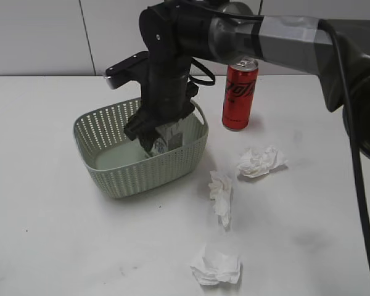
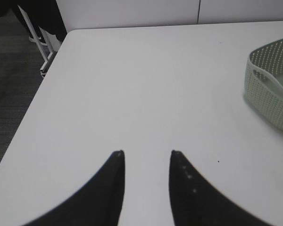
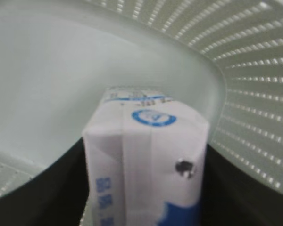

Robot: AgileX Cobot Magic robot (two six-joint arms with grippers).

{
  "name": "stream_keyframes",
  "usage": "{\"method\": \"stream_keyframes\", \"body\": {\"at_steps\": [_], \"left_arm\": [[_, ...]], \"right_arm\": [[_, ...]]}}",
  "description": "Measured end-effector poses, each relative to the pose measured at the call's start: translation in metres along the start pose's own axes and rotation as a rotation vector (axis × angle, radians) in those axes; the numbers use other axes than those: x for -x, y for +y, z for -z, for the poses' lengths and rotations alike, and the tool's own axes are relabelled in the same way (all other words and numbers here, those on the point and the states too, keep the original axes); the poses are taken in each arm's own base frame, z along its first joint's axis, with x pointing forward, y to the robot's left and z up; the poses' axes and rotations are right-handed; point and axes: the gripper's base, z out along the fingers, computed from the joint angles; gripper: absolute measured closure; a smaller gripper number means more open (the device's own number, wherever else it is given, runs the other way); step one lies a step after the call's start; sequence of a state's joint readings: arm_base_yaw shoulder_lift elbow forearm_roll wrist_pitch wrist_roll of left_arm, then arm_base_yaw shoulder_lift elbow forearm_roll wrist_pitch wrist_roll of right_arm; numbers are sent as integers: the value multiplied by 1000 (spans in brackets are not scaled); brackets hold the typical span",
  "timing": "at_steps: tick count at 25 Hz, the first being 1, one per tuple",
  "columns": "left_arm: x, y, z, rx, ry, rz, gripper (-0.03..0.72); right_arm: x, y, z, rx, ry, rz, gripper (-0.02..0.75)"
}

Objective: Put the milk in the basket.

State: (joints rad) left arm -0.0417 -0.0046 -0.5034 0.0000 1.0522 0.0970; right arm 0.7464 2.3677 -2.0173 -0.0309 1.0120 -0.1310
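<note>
We see the right gripper (image 1: 153,140) clamped on the milk (image 3: 146,165) inside the basket (image 1: 111,179) a little left of the counter's center, while the left gripper (image 2: 146,155) hovers parted and holding nothing near the left edge.

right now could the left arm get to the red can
Probably not easily. The left end effector sits open over bare table left of the basket; the basket and the right arm, holding the milk inside it, stand before the red can.
</note>
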Motion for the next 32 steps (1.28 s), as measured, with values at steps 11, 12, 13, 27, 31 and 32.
{"method": "stream_keyframes", "body": {"at_steps": [11,12,13,27,31,32], "left_arm": [[0,0,0,0,0,0,448],[0,0,0,0,0,0,448],[0,0,0,0,0,0,448],[0,0,0,0,0,0,448],[0,0,0,0,0,0,448],[0,0,0,0,0,0,448]], "right_arm": [[7,-10,127,-18,-163,-21,78],[4,-13,148,-26,-185,-29,78],[-2,-17,173,-41,-213,-41,78],[-172,-83,260,-251,-113,-379,89],[-220,-66,260,-255,-93,-416,94],[-232,-59,259,-251,-89,-421,97]]}}
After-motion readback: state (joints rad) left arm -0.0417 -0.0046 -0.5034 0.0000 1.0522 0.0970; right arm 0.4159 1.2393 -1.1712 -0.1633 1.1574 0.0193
